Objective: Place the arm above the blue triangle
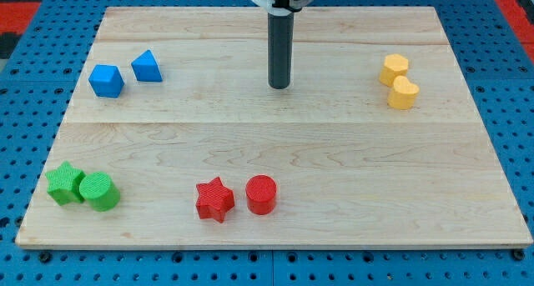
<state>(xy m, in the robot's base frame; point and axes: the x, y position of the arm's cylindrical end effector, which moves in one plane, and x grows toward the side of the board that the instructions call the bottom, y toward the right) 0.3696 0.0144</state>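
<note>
Nearest lie the green pair and the red pair, far from any risk. On the table's (pixel 350 194) left, the blue triangle (pixel 147 67) sits just beside the blue cube (pixel 106 81). The tip (pixel 279 87), with no hand, stands well right; sliding over could knock either block.

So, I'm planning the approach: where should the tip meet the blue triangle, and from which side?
No hand here, so push, not grip. My tip is to the view's right of the blue triangle; its right face is open, while the blue cube crowds its left.
</note>
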